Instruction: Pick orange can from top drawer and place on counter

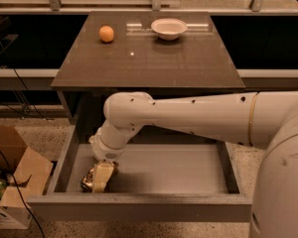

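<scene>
my tool (102,174) is down inside the top drawer (175,168), at the front left corner. it is right on the orange can (87,181). a pale part of the tool covers the middle of the can, so i only see the can's shiny gold and brown left side and a bit of its right end. the two are touching or very nearly touching. i cannot tell if the tool is clenched on the can or loose around it.

the can sits low on the grey drawer floor, close to the left wall and just behind the front panel. the drawer is pulled far out from under the worktop (154,63).

my big white arm (193,114) comes in from the right, goes across the drawer, bends at a round joint below the worktop's front edge, and points down to the can.

up on the brown worktop there is a round orange fruit (107,33) near the back left. a white bowl (169,28) is near the back middle, well apart from the fruit.

an open cardboard box (14,168) stands on the speckled ground to the left of the drawer.
</scene>
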Robot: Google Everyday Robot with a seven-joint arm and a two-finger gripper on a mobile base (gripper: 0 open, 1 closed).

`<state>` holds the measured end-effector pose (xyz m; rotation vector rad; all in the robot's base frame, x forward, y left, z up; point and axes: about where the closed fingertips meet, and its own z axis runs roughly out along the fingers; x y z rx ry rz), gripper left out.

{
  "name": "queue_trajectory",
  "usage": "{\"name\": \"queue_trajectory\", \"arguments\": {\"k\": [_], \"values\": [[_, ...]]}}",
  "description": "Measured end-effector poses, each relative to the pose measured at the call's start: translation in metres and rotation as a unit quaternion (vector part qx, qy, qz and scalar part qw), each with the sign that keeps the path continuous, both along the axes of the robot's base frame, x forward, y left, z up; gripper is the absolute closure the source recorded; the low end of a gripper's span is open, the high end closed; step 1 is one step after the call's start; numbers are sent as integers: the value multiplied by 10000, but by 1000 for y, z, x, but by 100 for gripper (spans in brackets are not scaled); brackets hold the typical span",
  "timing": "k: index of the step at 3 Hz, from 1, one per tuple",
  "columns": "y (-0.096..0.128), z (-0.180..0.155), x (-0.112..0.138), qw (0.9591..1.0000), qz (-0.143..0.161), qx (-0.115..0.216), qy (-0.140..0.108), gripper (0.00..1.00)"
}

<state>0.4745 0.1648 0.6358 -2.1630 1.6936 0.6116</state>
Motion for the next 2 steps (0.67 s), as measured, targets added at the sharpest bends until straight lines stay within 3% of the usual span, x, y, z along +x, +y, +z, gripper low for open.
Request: {"name": "queue_trajectory", "arguments": {"k": [1, 2], "values": [[1, 18, 1, 9993, 80, -47, -355, 0], [-2, 17, 5, 9983, 160, -280, -492, 0]]}}
